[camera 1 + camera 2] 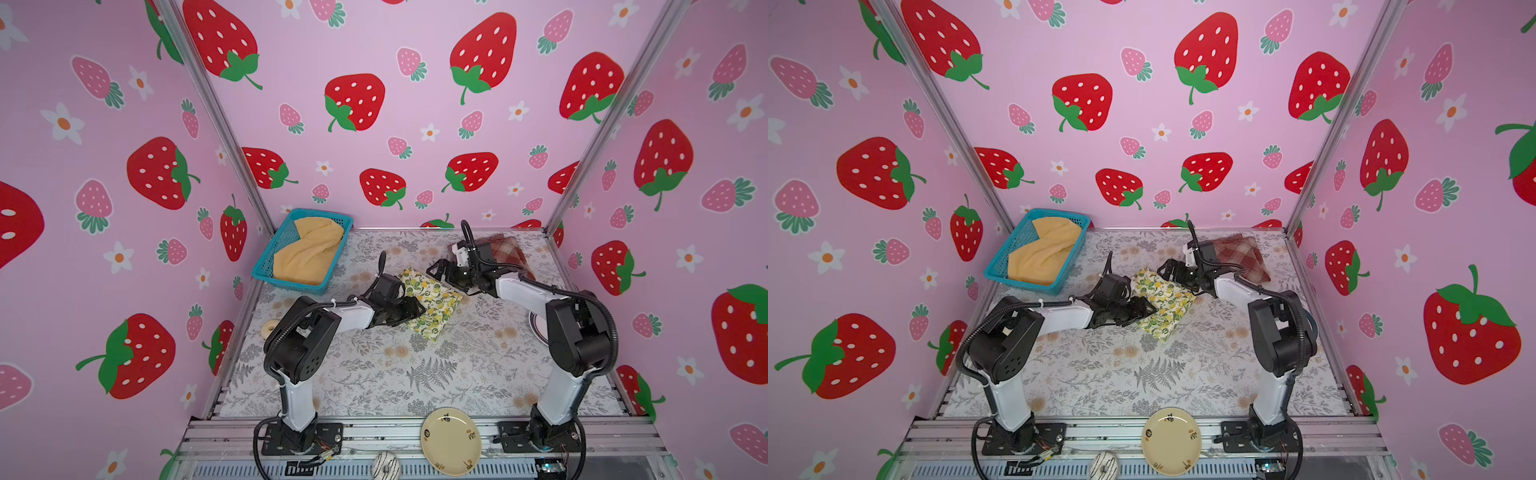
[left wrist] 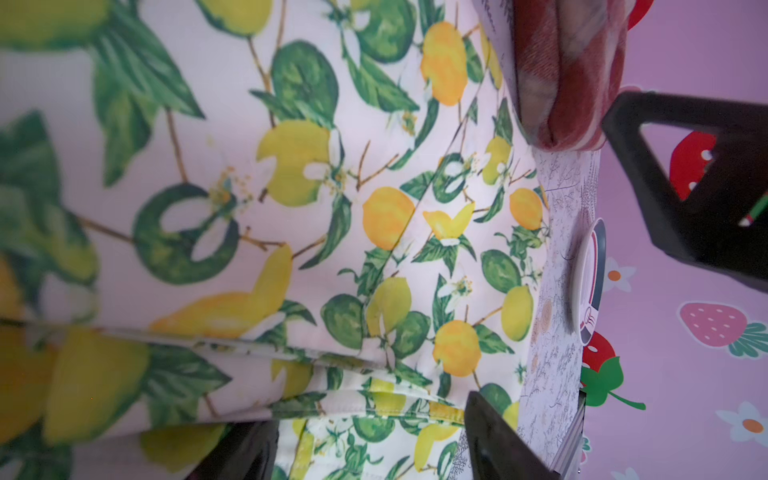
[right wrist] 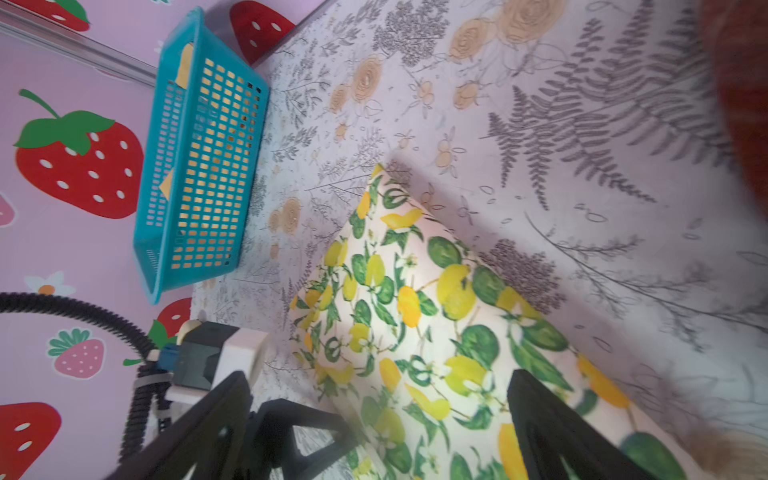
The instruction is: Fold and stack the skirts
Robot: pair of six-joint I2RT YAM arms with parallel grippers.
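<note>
Left end effector (image 1: pixel 415 311) and right end effector (image 1: pixel 436 271), jaws apart, at the white lemon-print cloth skirt (image 1: pixel 436 303); marks on the round cream plate (image 1: pixel 451 444) unreadable.

No writing I can read here.
The cream plate (image 1: pixel 451 440) at the near edge carries small dark marks, too tiny to read.

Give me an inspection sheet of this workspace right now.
Surface: floral tablecloth, flat.
Job's things: lemon skirt folded mid-table; plaid skirt folded at far right; mustard skirt crumpled in blue basket.
Clutter: cream plate at near edge; beige ring at table's left edge.
Grippers: left gripper open over lemon skirt's edge; right gripper open, holding nothing.
Cables: black conduit along each arm.
Surroundings: strawberry-print walls.
</note>
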